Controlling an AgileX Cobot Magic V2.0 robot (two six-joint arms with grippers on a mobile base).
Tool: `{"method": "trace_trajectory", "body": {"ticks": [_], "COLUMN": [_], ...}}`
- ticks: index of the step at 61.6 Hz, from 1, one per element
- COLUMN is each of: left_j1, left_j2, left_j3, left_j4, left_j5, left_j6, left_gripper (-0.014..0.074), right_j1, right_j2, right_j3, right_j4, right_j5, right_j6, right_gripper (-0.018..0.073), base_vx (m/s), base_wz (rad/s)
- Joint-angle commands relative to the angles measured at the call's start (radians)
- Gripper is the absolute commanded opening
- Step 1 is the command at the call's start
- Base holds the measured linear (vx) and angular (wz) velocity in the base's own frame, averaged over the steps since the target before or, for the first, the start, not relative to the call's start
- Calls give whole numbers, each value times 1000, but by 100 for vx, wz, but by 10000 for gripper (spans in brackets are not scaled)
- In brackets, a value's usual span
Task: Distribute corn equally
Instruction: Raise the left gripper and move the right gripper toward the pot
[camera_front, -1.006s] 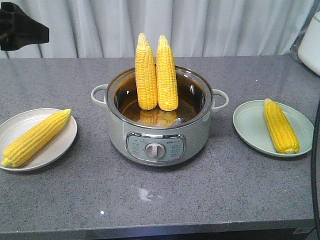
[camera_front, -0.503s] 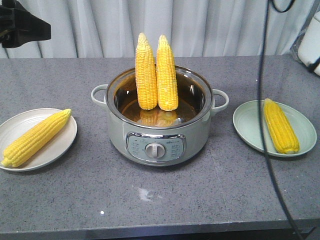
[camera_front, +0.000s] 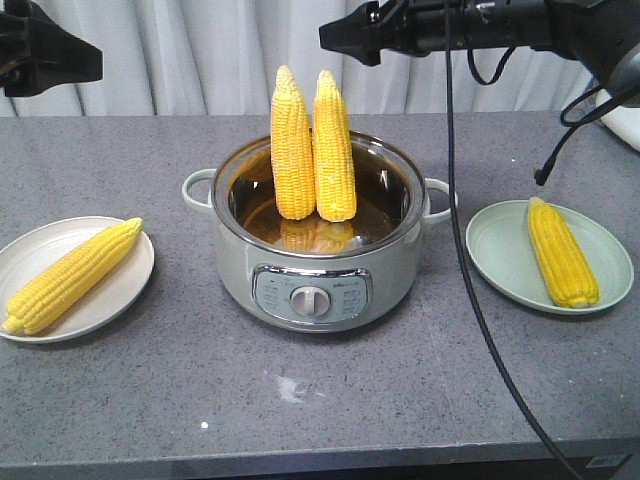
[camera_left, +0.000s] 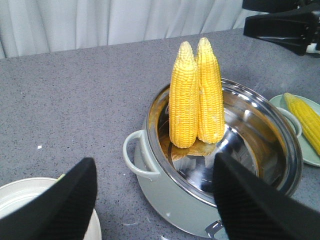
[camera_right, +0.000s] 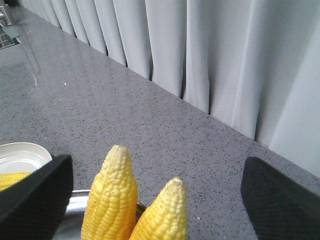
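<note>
Two corn cobs stand upright, side by side, in the steel pot (camera_front: 315, 275): the left cob (camera_front: 292, 145) and the right cob (camera_front: 334, 150). A third cob (camera_front: 70, 276) lies on the white plate (camera_front: 125, 290) at the left. Another cob (camera_front: 562, 252) lies on the pale green plate (camera_front: 495, 250) at the right. My right gripper (camera_front: 348, 35) hangs open above and just behind the upright cobs; their tips (camera_right: 112, 195) show between its fingers (camera_right: 35, 195). My left gripper (camera_front: 70, 58) is open and empty, high at the far left, facing the pot (camera_left: 220, 200).
The pot has side handles (camera_front: 197, 188) and a front control dial (camera_front: 310, 300). A white appliance (camera_front: 622, 85) stands at the back right. A black cable (camera_front: 470, 280) hangs from the right arm across the counter in front of the pot's right side. Curtains close off the back.
My right arm has swung in from the right edge to above the pot, its cable trailing across the view. The left gripper has hardly moved. The cobs are unmoved.
</note>
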Motion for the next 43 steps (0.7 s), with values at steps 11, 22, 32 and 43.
{"method": "trace_trajectory", "body": {"ticks": [11, 22, 32, 43], "left_j1": [-3, -3, -3, -3], "left_j2": [-27, -27, -27, -27], "left_j3": [-23, -23, -23, -23], "left_j4": [-32, -32, -32, -32], "left_j5": [-55, -55, -55, -55], "left_j6": [-1, -1, -1, -1], "left_gripper": [481, 481, 481, 481], "right_j1": [-1, -1, -1, -1], "right_j2": [-11, 8, 20, 45], "right_j3": [-33, -33, -33, -33], "right_j4": [73, 76, 75, 77], "right_j5": [-30, -26, -20, 5], "right_j6": [-9, -3, -2, -2], "right_gripper": [636, 631, 626, 620], "base_vx": [0, 0, 0, 0], "base_wz": [0, 0, 0, 0]}}
